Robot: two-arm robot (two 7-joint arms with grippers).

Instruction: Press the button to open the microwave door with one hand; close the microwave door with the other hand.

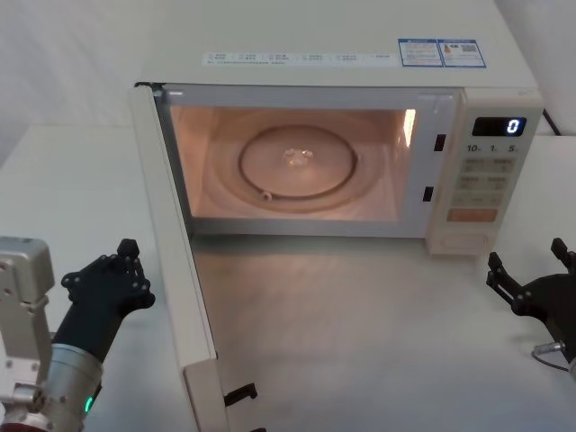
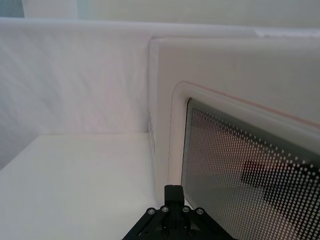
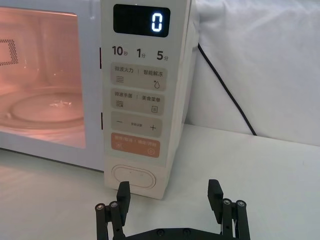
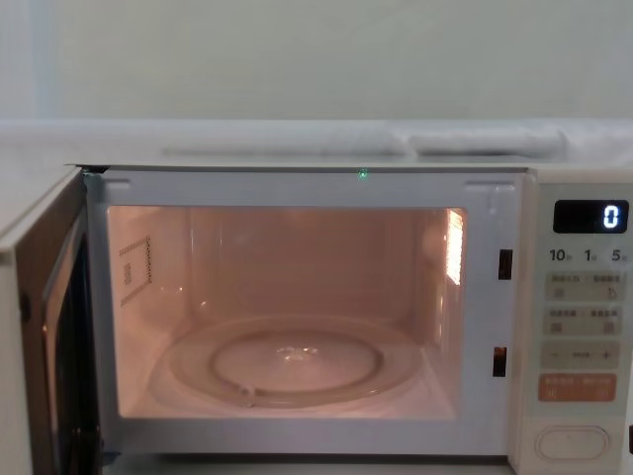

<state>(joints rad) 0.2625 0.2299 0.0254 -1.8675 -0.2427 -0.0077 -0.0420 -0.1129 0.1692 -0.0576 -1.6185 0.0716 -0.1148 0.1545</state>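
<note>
One door: the microwave door (image 1: 180,261) stands swung wide open, hinged at the oven's left edge, reaching from about 11 o'clock down to 7 o'clock in the head view; its dotted window faces away from the cavity
Cavity: lit orange, the glass turntable (image 1: 297,162) bare, at 12 o'clock
Button: the button (image 3: 133,177), a wide cream pill key, sits lowest on the control panel (image 1: 481,180) at 3 o'clock; the display (image 3: 141,21) reads 0
Left gripper: the left gripper (image 1: 110,279) hovers at 8 o'clock, just outside the open door's outer face, near it but apart; I cannot tell if its fingers are parted or closed
Right gripper: the right gripper (image 3: 170,197) rests low at 4 o'clock, fingers spread and holding nothing, just in front of the button and clear of it
Stage: opening looks done; closing is likely the left arm's job
Risk one: a push near the hinge would have little leverage, so the door could stall short of latching
Risk two: a glancing push could slide along the smooth face
Risk three: a hard shove might shift the oven on the table (image 1: 378,342)
</note>
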